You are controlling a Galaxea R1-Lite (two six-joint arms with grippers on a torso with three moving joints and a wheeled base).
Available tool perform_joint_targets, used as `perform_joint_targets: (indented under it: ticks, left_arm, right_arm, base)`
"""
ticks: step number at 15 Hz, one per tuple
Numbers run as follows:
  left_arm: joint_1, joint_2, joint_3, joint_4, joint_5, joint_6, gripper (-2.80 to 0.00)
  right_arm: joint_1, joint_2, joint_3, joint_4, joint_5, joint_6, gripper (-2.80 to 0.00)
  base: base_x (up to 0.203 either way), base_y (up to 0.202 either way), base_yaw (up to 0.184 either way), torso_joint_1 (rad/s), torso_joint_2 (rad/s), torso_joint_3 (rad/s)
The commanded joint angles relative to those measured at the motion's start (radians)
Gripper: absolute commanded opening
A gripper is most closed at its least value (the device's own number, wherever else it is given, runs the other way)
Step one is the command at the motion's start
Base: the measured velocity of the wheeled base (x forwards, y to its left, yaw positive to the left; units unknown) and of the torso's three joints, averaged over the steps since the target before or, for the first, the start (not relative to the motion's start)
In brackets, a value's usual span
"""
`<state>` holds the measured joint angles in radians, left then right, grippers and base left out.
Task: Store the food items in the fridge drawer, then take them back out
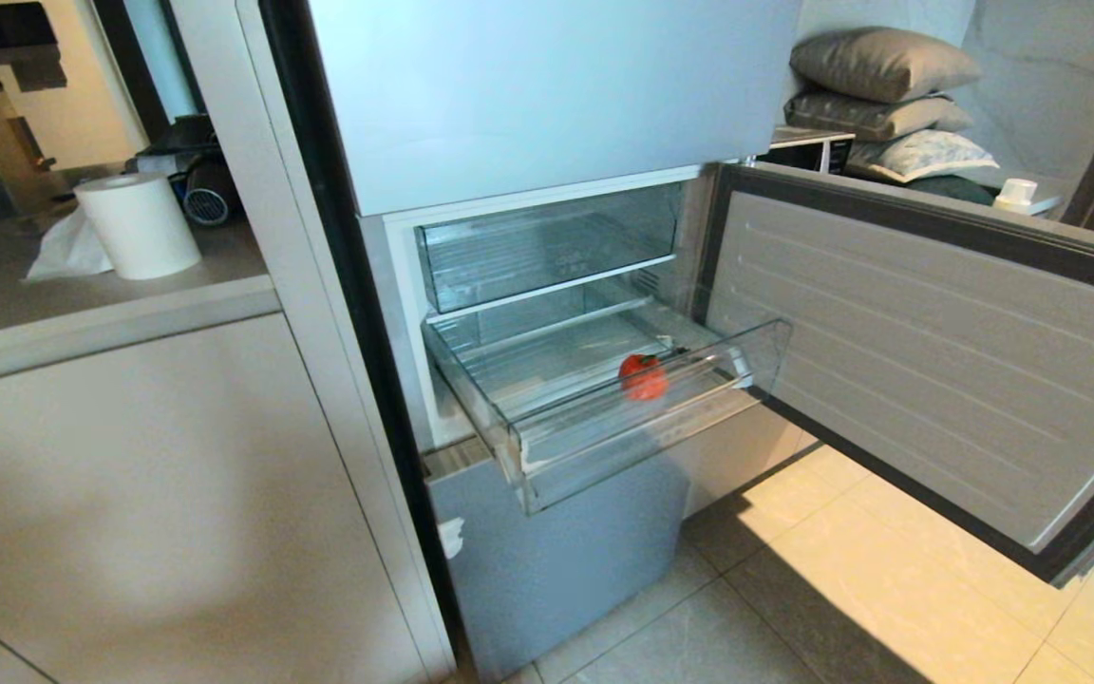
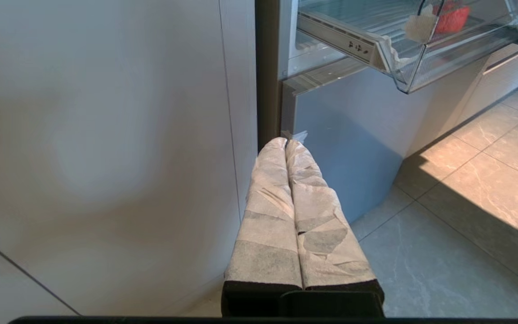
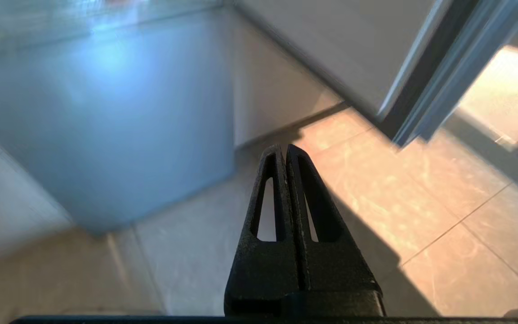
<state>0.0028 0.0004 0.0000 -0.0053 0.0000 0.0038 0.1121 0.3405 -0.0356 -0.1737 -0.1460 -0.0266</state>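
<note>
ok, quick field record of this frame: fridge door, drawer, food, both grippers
fridge door: swung open to the right
drawer: pulled out, clear plastic, below a second clear compartment
tomato: inside the drawer, near its front lip, alone
left gripper: shut, empty, low beside the fridge's lower panel, fingers wrapped in white tape
right gripper: shut, empty, over the tiled floor under the open door
arms in head view: none
counter, left: paper towel roll
</note>
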Motion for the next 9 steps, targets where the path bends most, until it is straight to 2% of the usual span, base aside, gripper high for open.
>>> perform_joint_targets:
  ticks: [1, 2, 4, 6, 9]
  left_arm:
    - [0.0, -0.002, 0.002, 0.001, 0.0, 0.001, -2.8]
    - [0.0, -0.002, 0.002, 0.0, 0.0, 0.001, -2.8]
    - [0.0, -0.002, 0.002, 0.001, 0.0, 0.001, -2.8]
    - [0.0, -0.002, 0.002, 0.001, 0.0, 0.001, -2.8]
    - [0.0, -0.002, 0.002, 0.001, 0.0, 0.001, -2.8]
  right_arm:
    - [0.005, -0.067, 0.037, 0.008, 0.056, -0.001, -2.8]
    - [-0.004, -0.068, 0.037, 0.018, 0.076, -0.002, -2.8]
    - [-0.094, -0.083, 0.036, 0.092, 0.184, -0.01, -2.8]
    - [-0.122, -0.159, 0.033, 0.112, 0.199, -0.003, -2.8]
    - [-0.118, -0.336, 0.034, 0.109, 0.192, -0.001, -2.8]
  base:
    - [0.0, 0.0, 0.0, 0.0, 0.0, 0.0]
    - [0.0, 0.0, 0.0, 0.0, 0.0, 0.0]
    - [0.0, 0.0, 0.0, 0.0, 0.0, 0.0]
    - [0.0, 0.0, 0.0, 0.0, 0.0, 0.0]
    - [0.0, 0.0, 0.0, 0.0, 0.0, 0.0]
